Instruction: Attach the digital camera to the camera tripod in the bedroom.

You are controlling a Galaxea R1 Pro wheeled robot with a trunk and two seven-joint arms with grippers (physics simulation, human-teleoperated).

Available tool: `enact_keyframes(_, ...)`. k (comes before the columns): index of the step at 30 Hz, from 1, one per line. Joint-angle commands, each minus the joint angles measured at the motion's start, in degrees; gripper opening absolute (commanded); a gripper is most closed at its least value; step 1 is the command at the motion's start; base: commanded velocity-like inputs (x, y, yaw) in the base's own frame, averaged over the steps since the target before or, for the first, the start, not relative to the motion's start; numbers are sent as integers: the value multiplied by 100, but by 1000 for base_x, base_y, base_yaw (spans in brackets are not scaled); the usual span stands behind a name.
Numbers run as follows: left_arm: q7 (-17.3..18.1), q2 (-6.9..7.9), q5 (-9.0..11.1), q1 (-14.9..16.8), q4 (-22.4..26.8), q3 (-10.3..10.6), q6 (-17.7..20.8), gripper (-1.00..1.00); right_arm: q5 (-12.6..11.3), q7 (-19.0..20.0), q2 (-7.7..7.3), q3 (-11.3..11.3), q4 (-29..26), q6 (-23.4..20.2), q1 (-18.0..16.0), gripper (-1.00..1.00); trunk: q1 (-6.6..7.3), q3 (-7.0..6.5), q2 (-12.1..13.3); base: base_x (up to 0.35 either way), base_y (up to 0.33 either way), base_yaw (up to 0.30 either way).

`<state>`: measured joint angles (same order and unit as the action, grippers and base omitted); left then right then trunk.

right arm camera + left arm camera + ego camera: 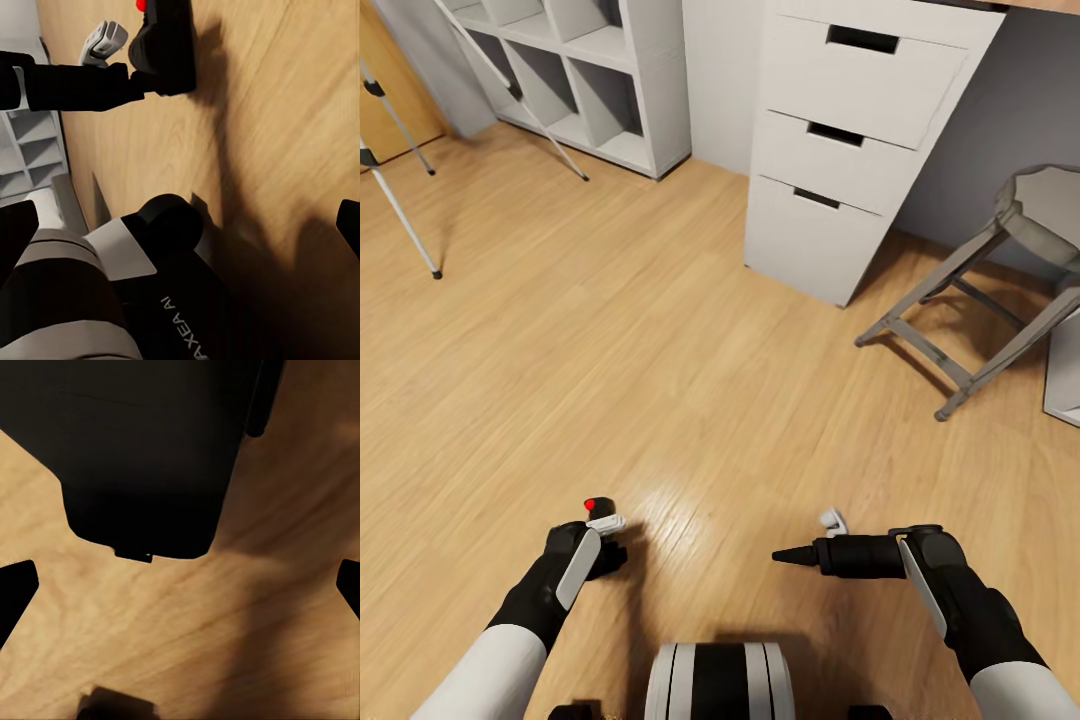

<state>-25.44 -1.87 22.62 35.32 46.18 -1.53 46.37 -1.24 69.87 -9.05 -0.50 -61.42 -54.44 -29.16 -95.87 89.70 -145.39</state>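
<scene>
The digital camera (pixel 600 508), black with a red dot on top, sits off the plank floor at my left gripper (pixel 608 540), low at the left. In the left wrist view its dark body (pixel 150 457) looms close, while the fingertips (pixel 16 589) stand at the frame's sides. The right wrist view shows the camera (pixel 166 45) at the end of my left arm. My right gripper (pixel 805 538) points left with nothing in it, its fingertips (pixel 349 221) wide apart. The camera tripod's thin silver legs (pixel 420 249) stand far off at the back left; its head is out of view.
White cube shelving (pixel 595 85) stands behind the tripod. A white drawer unit (pixel 840 170) is at the back centre, with a grey wooden chair (pixel 980 290) to its right. An oak door (pixel 390 90) shows at the far left. My base (pixel 720 680) sits between the arms.
</scene>
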Motion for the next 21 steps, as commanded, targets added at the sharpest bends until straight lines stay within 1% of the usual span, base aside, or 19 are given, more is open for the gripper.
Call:
enact_keyframes(1, -48, -3, 60, 1, 7, -14, 12, 100, -12, 9, 0, -3, -1, -49, -2, 100, -1, 26, -3, 0, 0, 0)
enact_keyframes(21, -100, 2, 14, 1, -24, -6, 39, 100, 2, 9, 0, -3, -1, -49, -2, 100, -53, 469, -30, 0, 0, 0)
